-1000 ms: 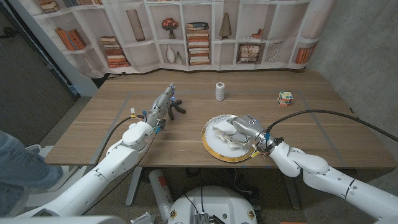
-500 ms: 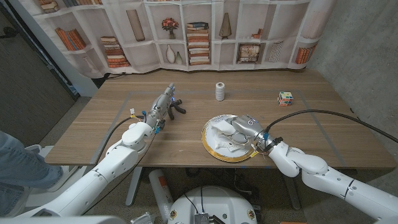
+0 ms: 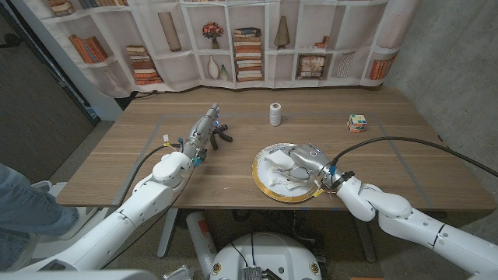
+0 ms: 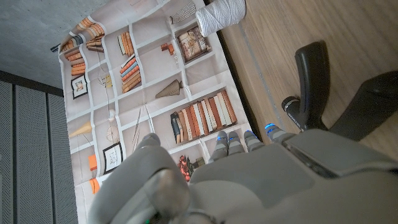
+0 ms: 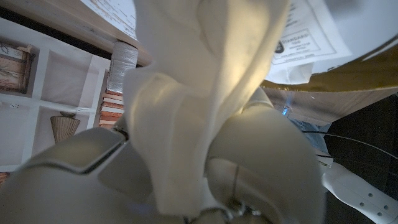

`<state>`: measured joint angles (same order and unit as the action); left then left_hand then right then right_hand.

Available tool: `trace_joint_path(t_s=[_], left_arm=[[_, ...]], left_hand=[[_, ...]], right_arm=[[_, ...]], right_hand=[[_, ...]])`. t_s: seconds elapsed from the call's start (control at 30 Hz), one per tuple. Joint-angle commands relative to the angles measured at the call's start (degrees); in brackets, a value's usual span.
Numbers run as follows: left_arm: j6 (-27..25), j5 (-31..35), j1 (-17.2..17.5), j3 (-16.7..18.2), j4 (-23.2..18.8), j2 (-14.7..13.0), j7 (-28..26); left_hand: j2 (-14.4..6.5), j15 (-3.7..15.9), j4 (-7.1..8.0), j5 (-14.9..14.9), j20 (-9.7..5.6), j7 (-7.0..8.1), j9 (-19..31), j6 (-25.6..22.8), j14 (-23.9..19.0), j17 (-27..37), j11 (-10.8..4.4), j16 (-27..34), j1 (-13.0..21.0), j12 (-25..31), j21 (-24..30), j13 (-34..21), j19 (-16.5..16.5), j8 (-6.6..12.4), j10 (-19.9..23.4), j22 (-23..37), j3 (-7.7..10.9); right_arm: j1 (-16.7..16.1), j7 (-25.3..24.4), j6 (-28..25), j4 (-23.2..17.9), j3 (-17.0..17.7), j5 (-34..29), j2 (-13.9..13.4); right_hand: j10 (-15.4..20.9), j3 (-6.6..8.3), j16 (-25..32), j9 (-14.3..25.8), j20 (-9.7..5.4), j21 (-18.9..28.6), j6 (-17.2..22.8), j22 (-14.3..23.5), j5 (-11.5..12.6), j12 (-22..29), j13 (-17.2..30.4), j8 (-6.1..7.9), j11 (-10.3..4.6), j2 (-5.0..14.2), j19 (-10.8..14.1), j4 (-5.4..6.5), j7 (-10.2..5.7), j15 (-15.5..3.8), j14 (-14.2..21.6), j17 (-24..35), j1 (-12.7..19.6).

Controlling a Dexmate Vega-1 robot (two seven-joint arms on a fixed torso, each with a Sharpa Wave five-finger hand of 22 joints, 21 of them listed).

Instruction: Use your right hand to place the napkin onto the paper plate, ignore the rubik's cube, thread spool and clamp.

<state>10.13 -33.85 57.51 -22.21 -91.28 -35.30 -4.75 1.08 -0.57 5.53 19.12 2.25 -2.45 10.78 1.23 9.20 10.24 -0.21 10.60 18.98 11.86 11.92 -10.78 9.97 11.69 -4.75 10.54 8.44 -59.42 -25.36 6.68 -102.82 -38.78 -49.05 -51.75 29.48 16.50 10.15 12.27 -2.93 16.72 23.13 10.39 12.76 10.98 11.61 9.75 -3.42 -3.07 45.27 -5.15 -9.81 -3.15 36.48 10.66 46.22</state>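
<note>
The right hand is hovering over the plate, which is sitting near the table's front edge, at about 5 o'clock from the table centre. The napkin is lying crumpled on the plate, and part of it is running up between the fingers in the right wrist view, so the hand is judged to be pinching it and not yet letting go. The main part of the task looks done: the napkin is already over the plate and touching it. What is left, as a judgement, is opening the fingers and pulling the hand away.

The left hand is waiting at about 10 o'clock, its fingers reaching out together toward the table's back edge, past the clamp just beside the hand, holding nothing. The spool at 12 o'clock and the cube at 2 o'clock are standing well apart from the plate, untouched.
</note>
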Motion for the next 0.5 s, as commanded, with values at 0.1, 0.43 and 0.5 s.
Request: trace_joint_path(t_s=[0.1,0.43,0.5], left_arm=[[-0.2,0.1,-0.4,-0.4,0.6,0.5,0.1],[-0.3,0.0,-0.7,-0.6,1.2,0.8,0.2],[-0.3,0.0,-0.8,-0.6,1.3,0.9,0.2]], left_hand=[[-0.4,-0.2,-0.05,-0.2,0.33,-0.07,0.1,-0.6,0.3,0.2,-0.24,0.1,0.2,-0.1,0.0,-0.2,1.4,-0.01,0.0,0.2,-0.26],[-0.4,-0.18,-0.05,-0.2,0.36,-0.1,0.2,-0.2,0.3,0.2,-0.28,0.1,0.2,-0.1,0.0,-0.2,1.4,-0.18,0.0,0.2,-0.37],[-0.4,-0.19,-0.05,-0.2,0.35,-0.13,0.2,-0.2,0.3,0.2,-0.28,0.1,0.2,-0.1,0.0,-0.2,1.4,-0.18,0.0,0.2,-0.4]], right_arm=[[-0.2,0.9,0.1,-0.4,0.5,0.6,-0.4],[0.2,3.1,0.7,-0.5,0.7,1.8,-0.8],[0.3,3.7,0.8,-0.5,0.7,2.1,-0.8]], right_hand=[[-3.6,-0.67,0.0,0.0,1.14,-0.7,-5.2,0.1,1.1,-0.2,0.2,0.04,0.93,-0.89,0.3,0.0,0.6,0.88,-1.6,0.1,-1.2],[-7.8,-2.59,-0.3,-0.1,3.81,-2.5,-8.3,0.1,2.3,-0.2,0.2,0.74,1.95,-3.15,-1.4,0.57,1.19,3.04,-5.6,0.1,-4.1],[-8.8,-3.08,-0.3,-0.2,4.63,-3.0,-9.2,0.1,2.7,-0.1,0.2,0.72,2.19,-3.59,-2.0,0.77,1.39,3.29,-6.7,0.1,-4.8]])
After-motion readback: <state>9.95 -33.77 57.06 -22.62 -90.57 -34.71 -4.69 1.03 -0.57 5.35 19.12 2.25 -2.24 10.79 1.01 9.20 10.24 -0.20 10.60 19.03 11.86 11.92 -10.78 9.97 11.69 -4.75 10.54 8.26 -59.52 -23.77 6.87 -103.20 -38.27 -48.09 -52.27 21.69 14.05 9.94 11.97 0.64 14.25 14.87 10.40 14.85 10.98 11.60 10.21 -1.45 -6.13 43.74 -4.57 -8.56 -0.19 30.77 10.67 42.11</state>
